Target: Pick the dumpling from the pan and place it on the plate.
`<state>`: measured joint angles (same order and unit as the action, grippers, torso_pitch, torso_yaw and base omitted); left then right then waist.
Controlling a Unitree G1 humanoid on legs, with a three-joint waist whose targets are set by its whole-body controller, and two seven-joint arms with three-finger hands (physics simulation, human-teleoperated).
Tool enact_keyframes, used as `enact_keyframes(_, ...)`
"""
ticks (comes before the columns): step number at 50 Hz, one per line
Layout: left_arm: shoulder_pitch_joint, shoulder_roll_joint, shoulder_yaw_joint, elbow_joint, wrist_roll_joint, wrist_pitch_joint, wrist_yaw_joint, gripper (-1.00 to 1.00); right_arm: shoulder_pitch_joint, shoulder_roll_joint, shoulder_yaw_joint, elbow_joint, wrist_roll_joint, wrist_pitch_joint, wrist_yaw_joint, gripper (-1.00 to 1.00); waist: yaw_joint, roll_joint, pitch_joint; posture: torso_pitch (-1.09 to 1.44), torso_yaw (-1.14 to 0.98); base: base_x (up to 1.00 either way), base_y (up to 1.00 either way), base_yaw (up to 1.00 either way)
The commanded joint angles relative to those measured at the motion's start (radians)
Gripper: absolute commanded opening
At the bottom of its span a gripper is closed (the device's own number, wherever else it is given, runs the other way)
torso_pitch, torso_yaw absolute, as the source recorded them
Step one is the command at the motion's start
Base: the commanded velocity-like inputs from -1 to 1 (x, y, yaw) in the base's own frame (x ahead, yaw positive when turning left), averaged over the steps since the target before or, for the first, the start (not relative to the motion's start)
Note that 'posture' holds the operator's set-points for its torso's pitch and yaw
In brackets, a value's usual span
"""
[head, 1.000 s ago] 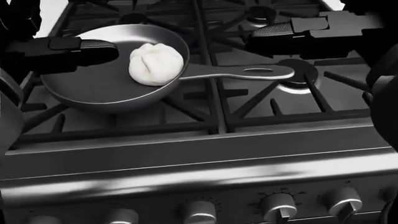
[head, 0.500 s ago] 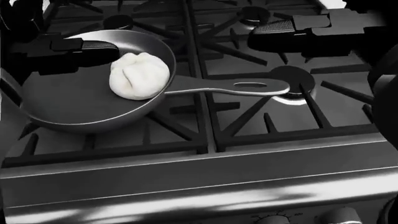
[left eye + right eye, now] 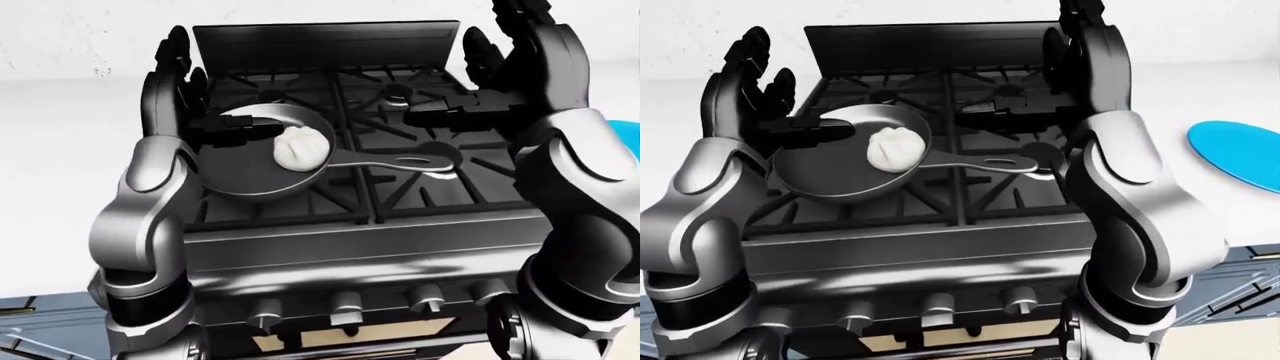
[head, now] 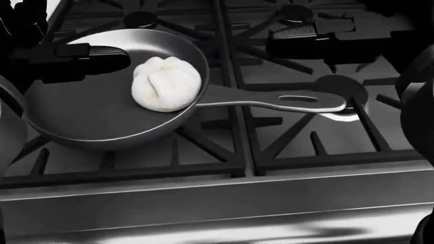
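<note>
1. Steel pan (image 4: 102, 109) fills the head view's left half, sitting on the stove (image 4: 285, 193) grates. The white dumpling (image 4: 166, 84) lies inside it against the right-hand wall, just where the handle (image 4: 278, 101) joins. I judge it rests there because the pan wall slopes up and stops it. One dark finger of my left hand (image 4: 67, 58) reaches over the pan's upper left rim, near the dumpling but apart from it. A finger of my right hand (image 4: 305, 35) hovers above the upper right burner, well clear of the pan.

2. Left-eye view: both arms come up on either side of the stove. Left hand (image 3: 175, 82) has its fingers spread, holding nothing; right hand (image 3: 520, 60) likewise splayed and empty. I keep both wide so either could close on the dumpling; which one goes in is not settled. A sliver of blue shows at the right edge, cut off.

3. Right-eye view: the blue plate (image 3: 1235, 150) lies on the white counter (image 3: 1200, 90) to the right of the stove, well apart from the pan, its right side cropped. My right forearm hides part of the stove's right burners. Knobs (image 3: 940, 304) below are partly blurred.
</note>
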<state>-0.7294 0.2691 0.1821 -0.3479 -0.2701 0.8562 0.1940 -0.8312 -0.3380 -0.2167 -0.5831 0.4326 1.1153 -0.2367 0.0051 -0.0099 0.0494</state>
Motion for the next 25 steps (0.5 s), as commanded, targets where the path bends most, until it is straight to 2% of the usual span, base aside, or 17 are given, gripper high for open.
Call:
enact_keyframes(1,-0.029,0.011,0.010,-0.025,0.000,-0.031,-0.003,1.00,-0.031,-0.011,-0.011,-0.021,-0.001,-0.025,-0.002,1.00,0.000,0.000,-0.027,0.00,0.00,0.00,0.00,0.00)
enact_keyframes(13,-0.133,0.059,0.019,0.027,-0.061,0.038,-0.053,1.00,-0.051,-0.036,-0.041,-0.038,0.047,0.002,-0.022,1.00,0.001,-0.001,-0.021,0.00,0.00,0.00,0.00,0.00)
enact_keyframes(20,-0.232,0.090,-0.014,0.119,-0.046,0.076,-0.127,1.00,-0.062,-0.061,-0.062,-0.044,0.098,0.014,-0.051,1.00,0.003,-0.002,-0.020,0.00,0.00,0.00,0.00,0.00)
enact_keyframes(25,-0.292,0.091,-0.043,0.228,0.004,0.042,-0.207,1.00,-0.066,-0.074,-0.064,-0.037,0.127,0.008,-0.072,1.00,0.004,-0.006,-0.019,0.00,0.00,0.00,0.00,0.00)
